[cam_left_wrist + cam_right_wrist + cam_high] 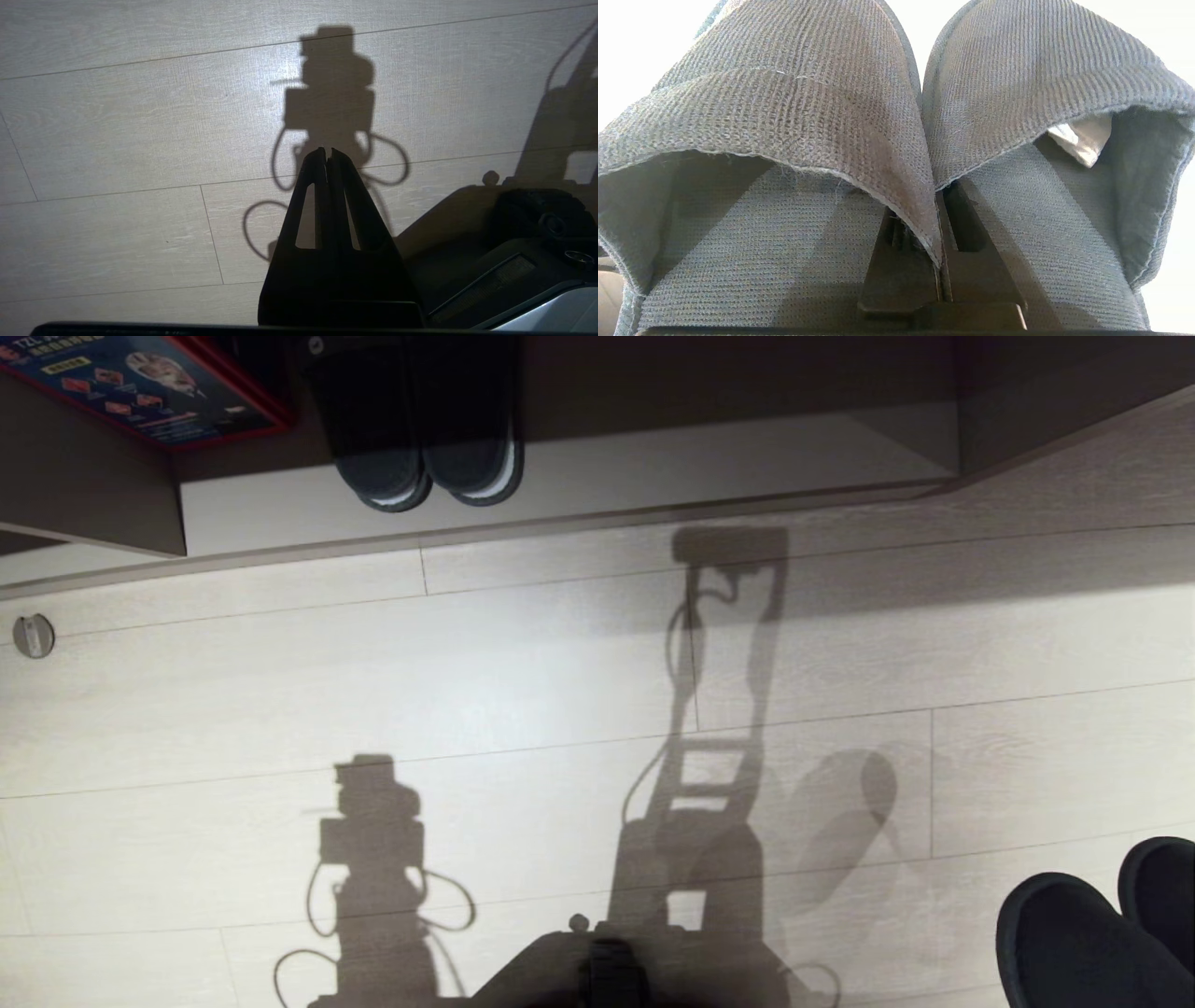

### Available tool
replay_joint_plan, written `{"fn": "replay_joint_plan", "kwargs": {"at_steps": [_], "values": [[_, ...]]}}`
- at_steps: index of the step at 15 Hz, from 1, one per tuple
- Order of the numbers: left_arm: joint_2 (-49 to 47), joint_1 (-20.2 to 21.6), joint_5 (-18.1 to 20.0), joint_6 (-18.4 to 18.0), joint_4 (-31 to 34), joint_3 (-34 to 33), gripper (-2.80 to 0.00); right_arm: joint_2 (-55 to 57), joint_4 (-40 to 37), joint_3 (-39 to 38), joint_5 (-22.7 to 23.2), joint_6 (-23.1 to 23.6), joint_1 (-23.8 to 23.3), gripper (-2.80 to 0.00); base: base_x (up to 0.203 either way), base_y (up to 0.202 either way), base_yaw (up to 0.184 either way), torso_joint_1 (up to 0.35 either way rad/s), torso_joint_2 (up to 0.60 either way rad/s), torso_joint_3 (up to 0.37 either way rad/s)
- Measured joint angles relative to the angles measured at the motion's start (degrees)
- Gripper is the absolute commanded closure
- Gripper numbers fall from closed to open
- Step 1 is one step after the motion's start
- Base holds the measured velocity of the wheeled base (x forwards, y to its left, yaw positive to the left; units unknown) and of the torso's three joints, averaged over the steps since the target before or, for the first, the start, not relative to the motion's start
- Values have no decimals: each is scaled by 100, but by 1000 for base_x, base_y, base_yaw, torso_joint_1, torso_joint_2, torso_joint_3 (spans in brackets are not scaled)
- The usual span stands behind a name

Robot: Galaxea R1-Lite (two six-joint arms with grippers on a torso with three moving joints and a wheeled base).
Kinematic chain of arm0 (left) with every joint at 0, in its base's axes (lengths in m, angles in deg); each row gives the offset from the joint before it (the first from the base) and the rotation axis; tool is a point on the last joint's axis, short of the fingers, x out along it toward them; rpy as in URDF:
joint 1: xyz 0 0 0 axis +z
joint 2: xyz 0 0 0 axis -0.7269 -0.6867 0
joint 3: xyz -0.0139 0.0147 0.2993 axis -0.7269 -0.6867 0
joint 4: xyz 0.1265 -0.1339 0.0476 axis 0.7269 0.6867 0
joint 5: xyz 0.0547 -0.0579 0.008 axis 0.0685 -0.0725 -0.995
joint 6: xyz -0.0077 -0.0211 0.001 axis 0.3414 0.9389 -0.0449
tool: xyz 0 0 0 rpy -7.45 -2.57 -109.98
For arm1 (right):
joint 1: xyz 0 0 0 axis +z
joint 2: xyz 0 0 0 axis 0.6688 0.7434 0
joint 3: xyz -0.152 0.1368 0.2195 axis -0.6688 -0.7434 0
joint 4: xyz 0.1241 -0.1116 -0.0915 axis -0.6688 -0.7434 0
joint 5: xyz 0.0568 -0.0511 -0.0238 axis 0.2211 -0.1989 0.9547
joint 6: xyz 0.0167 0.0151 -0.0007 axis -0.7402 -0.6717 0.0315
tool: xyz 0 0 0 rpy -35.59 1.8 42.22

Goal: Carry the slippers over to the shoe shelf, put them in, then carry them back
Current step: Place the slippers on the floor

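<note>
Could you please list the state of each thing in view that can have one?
slippers: held side by side, inner edges pinched together.
right gripper: jaws shut on the slippers.
left gripper: jaws shut, empty, above the floor.
dark slippers: resting side by side in the shoe shelf.

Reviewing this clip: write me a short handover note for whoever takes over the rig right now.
Right gripper: shut on the slippers, pinching the inner edges of the pair together; they show at the lower right of the head view.
Left gripper: shut, empty, hanging over the floor.
Shoe shelf: ahead of the robot; a darker pair sits in it.
Done: slippers picked up.
Unclear: whether they have been in the shelf yet.
Left: shelve them if not, then bring them back.
</note>
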Motion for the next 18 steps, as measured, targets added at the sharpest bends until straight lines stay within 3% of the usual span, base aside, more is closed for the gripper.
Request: {"fn": "replay_joint_plan", "kwargs": {"at_steps": [9,18], "values": [[0,0,0,6,0,0,0,4,-13,-4,58,127,0,0,0,0,0,0,0,4],[2,0,-2,6,2,0,0,9,-21,-4,64,120,0,0,0,0,0,2,2,185]]}}
